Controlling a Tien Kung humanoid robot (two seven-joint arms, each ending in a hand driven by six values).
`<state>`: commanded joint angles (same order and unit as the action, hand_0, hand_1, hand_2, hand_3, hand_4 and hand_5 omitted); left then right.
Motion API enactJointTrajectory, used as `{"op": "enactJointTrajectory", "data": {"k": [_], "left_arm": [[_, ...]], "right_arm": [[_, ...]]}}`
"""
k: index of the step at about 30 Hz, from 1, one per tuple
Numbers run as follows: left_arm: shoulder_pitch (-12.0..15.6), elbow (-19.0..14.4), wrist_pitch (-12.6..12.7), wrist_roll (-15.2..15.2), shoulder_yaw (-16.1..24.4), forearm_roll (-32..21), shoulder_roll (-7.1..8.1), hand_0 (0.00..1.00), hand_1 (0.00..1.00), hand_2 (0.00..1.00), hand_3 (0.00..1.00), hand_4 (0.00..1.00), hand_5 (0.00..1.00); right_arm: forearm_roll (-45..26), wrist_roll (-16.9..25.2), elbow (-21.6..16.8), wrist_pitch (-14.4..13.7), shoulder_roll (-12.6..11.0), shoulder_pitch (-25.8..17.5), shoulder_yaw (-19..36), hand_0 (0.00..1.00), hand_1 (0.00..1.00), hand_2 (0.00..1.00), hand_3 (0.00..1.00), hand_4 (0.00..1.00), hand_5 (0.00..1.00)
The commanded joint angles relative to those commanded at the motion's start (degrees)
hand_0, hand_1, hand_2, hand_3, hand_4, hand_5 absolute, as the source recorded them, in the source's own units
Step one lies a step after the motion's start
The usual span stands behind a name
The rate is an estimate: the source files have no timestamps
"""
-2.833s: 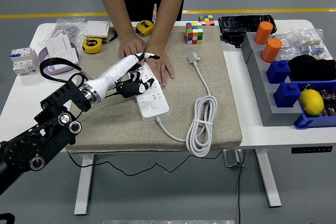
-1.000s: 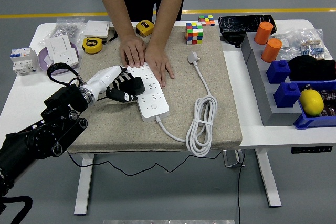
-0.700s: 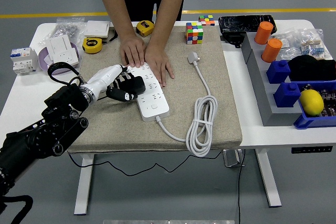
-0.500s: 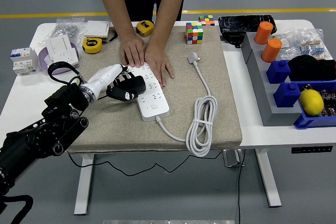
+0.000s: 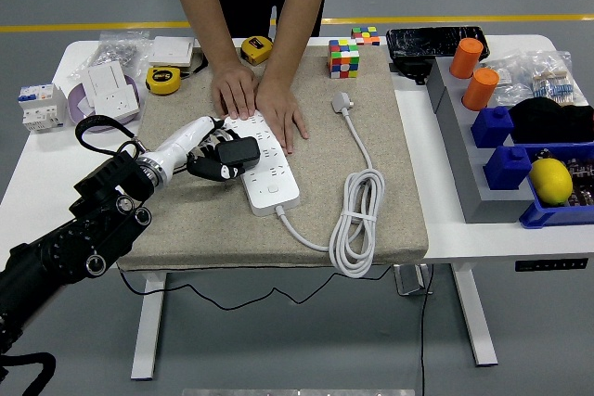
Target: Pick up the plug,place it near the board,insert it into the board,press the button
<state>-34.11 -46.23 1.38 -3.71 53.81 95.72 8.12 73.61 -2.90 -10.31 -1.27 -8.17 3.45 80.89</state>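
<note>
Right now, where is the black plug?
In the head view, the black plug is left of centre, held in the left hand at the power strip's left edge, just below the person's hands.

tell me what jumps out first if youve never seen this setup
The robot's left hand grips a black plug at the left edge of a white power strip on the beige mat. A person's two hands press flat on the strip's far end. At the right, a coiled white cable and a yellow lemon in a blue tray.
</note>
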Motion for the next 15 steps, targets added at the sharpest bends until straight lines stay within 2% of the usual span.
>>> {"op": "enactJointTrajectory", "data": {"k": [7, 15], "left_arm": [[1.8, -1.5, -0.8, -0.1, 3.7, -3.3, 0.10, 0.324, 0.317, 0.410, 0.489, 0.636, 0.046], [2.2, -1.3, -1.2, 0.0, 4.0, -3.6, 0.23, 0.325, 0.319, 0.410, 0.487, 0.621, 0.061]], "right_arm": [[0.1, 0.0, 0.0, 0.0, 0.1, -0.3, 0.2, 0.916, 0.785, 0.742, 0.778, 0.998, 0.734], [0.0, 0.0, 0.0, 0.0, 0.1, -0.3, 0.1, 0.916, 0.785, 0.742, 0.778, 0.998, 0.734]]}}
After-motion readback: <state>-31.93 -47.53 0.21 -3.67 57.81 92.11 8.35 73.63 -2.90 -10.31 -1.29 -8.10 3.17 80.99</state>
